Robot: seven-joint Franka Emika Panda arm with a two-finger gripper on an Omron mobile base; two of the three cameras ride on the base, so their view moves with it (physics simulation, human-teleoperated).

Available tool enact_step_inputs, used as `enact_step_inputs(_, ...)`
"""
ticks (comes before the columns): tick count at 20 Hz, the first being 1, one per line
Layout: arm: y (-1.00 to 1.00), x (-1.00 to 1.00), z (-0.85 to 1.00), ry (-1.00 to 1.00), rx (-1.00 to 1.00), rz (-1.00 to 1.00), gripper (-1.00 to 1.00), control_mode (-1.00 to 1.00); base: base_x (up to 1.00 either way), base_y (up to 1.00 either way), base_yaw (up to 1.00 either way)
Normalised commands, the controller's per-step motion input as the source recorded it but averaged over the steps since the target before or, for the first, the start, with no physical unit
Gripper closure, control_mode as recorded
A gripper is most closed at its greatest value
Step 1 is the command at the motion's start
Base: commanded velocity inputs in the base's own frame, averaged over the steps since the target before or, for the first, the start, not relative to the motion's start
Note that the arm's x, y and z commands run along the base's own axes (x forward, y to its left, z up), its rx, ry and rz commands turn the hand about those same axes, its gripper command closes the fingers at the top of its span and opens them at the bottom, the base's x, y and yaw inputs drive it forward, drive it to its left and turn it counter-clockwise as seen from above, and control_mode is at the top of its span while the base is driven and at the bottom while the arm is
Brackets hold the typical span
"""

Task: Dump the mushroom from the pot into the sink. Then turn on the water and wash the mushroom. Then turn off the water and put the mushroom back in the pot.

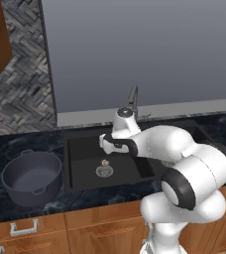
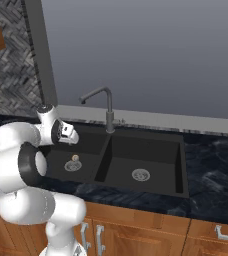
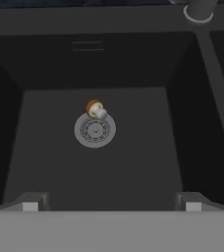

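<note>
a: where's the mushroom (image 3: 95, 109)?
b: i see it lying on the sink (image 1: 80, 171) floor in the left basin, touching the far edge of the round drain (image 3: 95, 130).
a: and the claw (image 3: 111, 202)?
b: mine hangs above that basin, fingers spread wide, holding nothing. the pot (image 1: 31, 177) sits upright on the table (image 1: 16, 149), left of the sink.
</note>
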Motion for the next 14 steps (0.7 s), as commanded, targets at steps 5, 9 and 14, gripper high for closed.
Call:
enact_step_inputs(5,0.0,0.33,-0.29,0.04,-0.01,0.03,-1.0,-1.0,0.0,0.0,0.0)
enact_step_inputs(9,0.01,0.34,-0.28,0.04,-0.01,0.02,-1.0,-1.0,0.0,0.0,0.0)
enact_step_inputs(14,0.06,0.36,-0.29,0.05,-0.02,0.02,-1.0,-1.0,0.0,0.0,0.0)
